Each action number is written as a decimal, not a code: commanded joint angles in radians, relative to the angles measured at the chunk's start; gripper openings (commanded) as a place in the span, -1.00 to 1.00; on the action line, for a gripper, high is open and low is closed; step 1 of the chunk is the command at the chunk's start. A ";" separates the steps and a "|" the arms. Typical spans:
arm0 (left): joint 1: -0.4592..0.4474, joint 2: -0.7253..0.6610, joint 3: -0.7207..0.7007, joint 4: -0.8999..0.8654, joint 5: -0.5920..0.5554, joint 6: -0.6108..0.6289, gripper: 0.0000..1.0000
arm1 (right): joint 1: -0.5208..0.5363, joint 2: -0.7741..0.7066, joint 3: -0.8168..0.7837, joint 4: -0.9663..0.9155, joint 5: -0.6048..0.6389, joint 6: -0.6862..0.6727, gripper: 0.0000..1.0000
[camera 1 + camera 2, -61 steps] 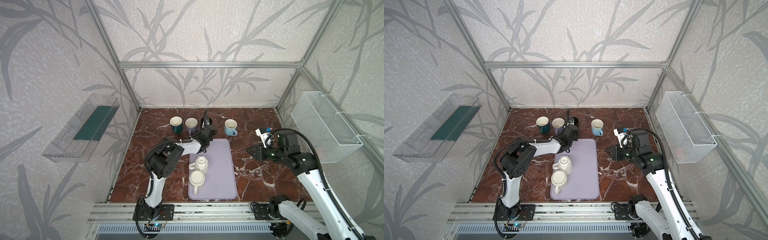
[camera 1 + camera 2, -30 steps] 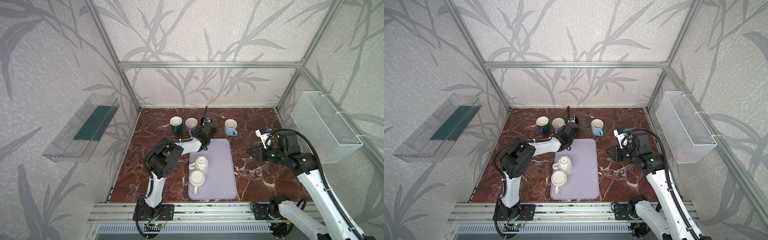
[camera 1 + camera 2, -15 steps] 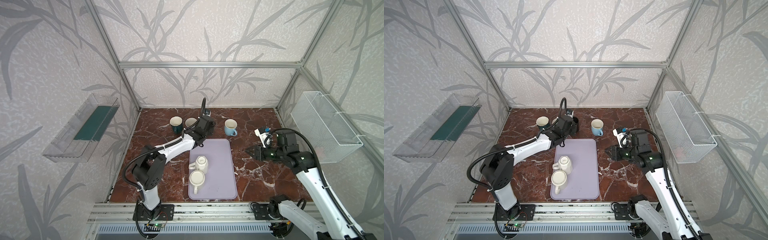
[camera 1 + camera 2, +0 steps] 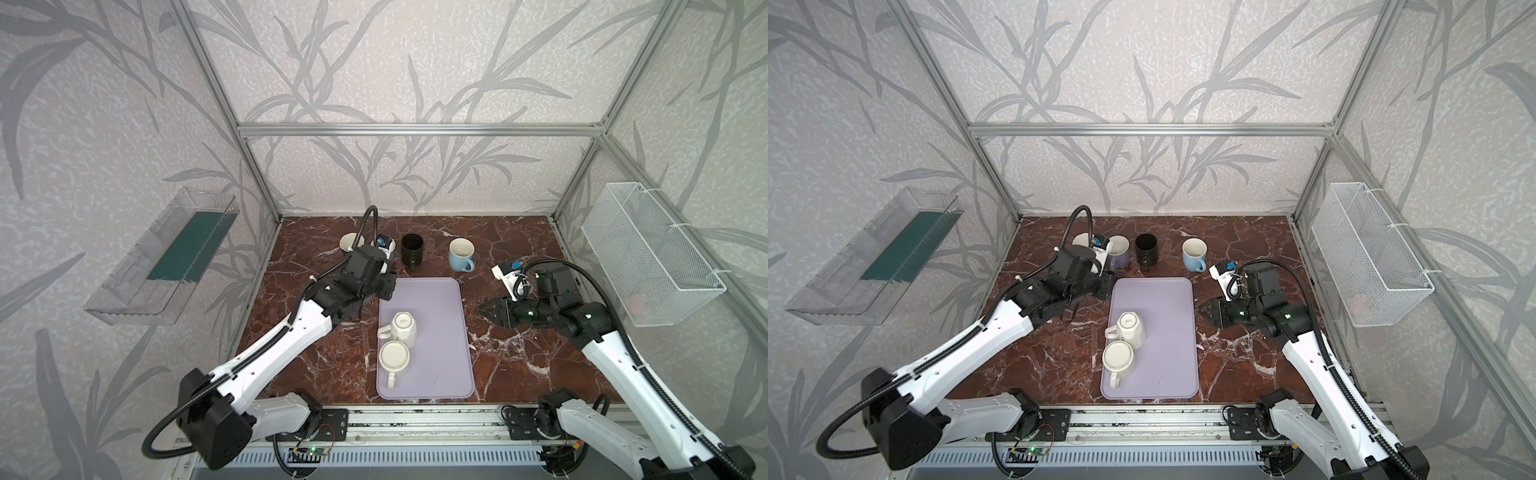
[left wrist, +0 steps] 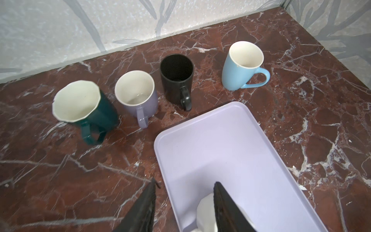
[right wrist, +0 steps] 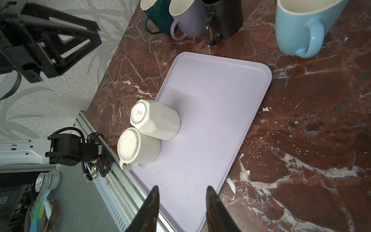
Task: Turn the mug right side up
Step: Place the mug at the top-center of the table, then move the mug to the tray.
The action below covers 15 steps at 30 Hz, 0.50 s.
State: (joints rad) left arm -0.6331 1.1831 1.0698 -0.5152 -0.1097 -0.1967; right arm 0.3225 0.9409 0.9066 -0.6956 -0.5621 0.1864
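Faceted mug [image 4: 403,330] and round mug [image 4: 394,357] sit upside down on the tray [image 4: 440,307], touching. Both arms' jaws are apart, empty. Grab one carelessly and it'll probably knock its neighbour over.

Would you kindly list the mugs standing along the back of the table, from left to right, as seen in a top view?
dark green mug → lavender mug → black mug → light blue mug

tray [image 4: 436,307]: lilac | faceted mug [image 4: 404,330]: cream | round mug [image 4: 394,357]: cream | table [image 4: 519,345]: red-brown, white-veined
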 commanded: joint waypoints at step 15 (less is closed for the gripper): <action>0.014 0.050 -0.109 -0.301 0.062 -0.105 -0.14 | 0.223 0.076 -0.098 0.198 -0.015 0.112 -0.23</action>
State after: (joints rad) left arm -0.6224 1.2133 0.9546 -0.7555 -0.1043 -0.2695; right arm 0.4637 0.9836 0.8490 -0.5941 -0.5812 0.2237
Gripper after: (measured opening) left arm 0.433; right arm 0.386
